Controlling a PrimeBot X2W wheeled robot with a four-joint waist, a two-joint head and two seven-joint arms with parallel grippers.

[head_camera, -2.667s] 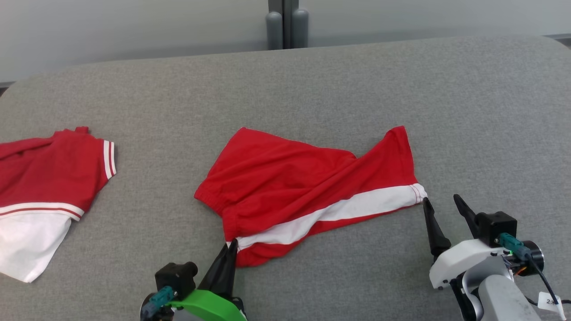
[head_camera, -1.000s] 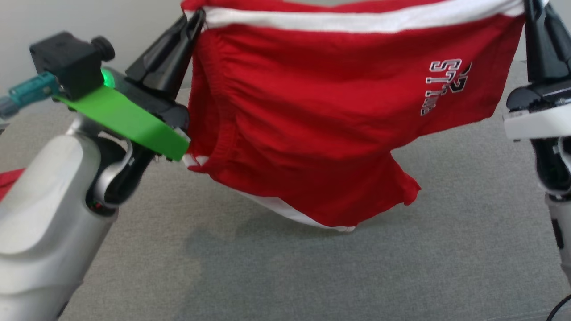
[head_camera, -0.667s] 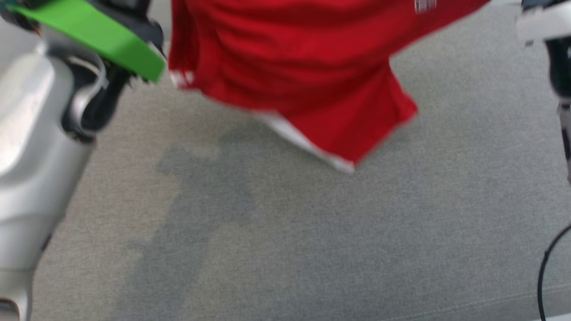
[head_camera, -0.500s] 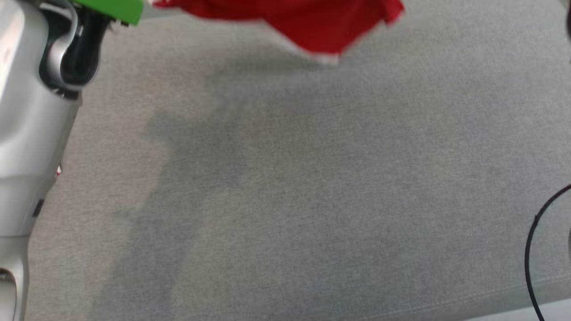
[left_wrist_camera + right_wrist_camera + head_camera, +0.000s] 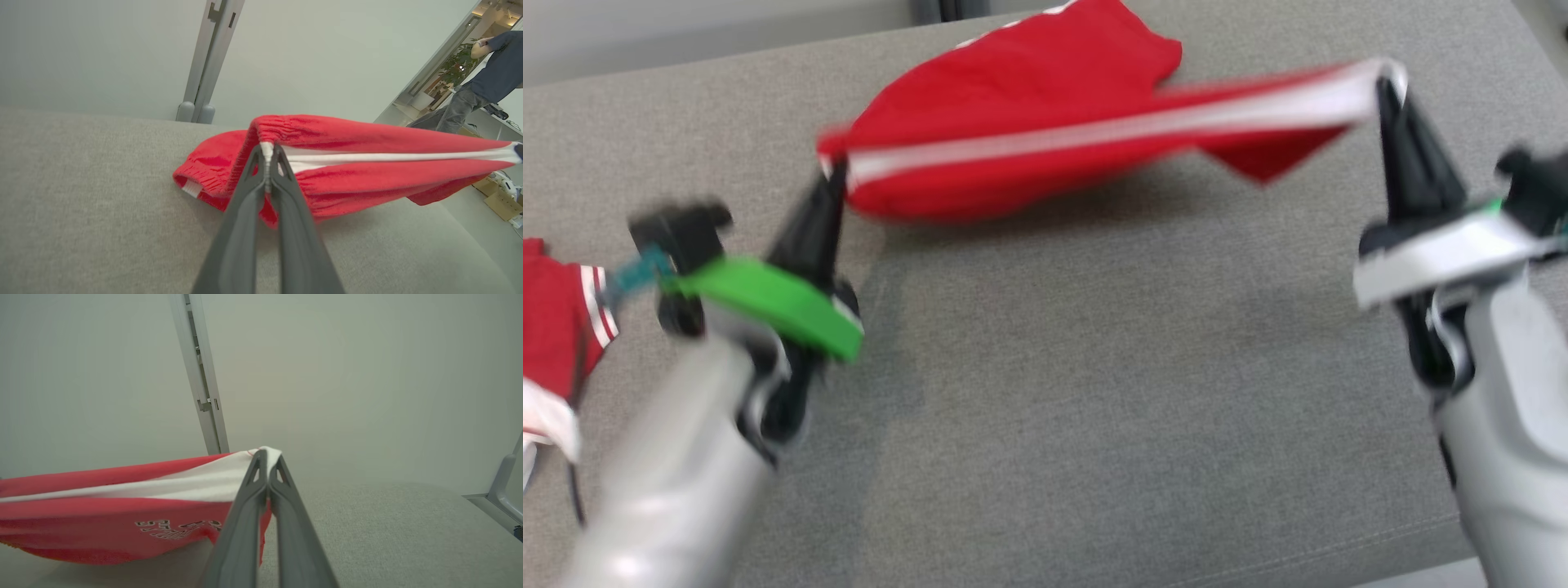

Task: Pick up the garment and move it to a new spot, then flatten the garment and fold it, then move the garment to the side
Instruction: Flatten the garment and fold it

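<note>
Two claws: left claw point(image 5: 833, 175) and right claw point(image 5: 1387, 86), each pinched shut on one end of the shorts point(image 5: 1013, 90).
Shorts: stretched between them, low over the tabletop point(image 5: 1094, 367), far part sagging onto it.
Risk: thin tip grip, so a corner may slip under tension and the cloth land bunched.

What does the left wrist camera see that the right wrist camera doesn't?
Left wrist camera: a person standing far off beside a plant, and the gathered waistband of the shorts, pinched in the shut left hand.
Right wrist camera: the printed letters on the shorts, and the shut right hand pinching the end of the white stripe.
Both: the red shorts with that stripe, the grey cushion under them, and a pale post on the wall.
</note>
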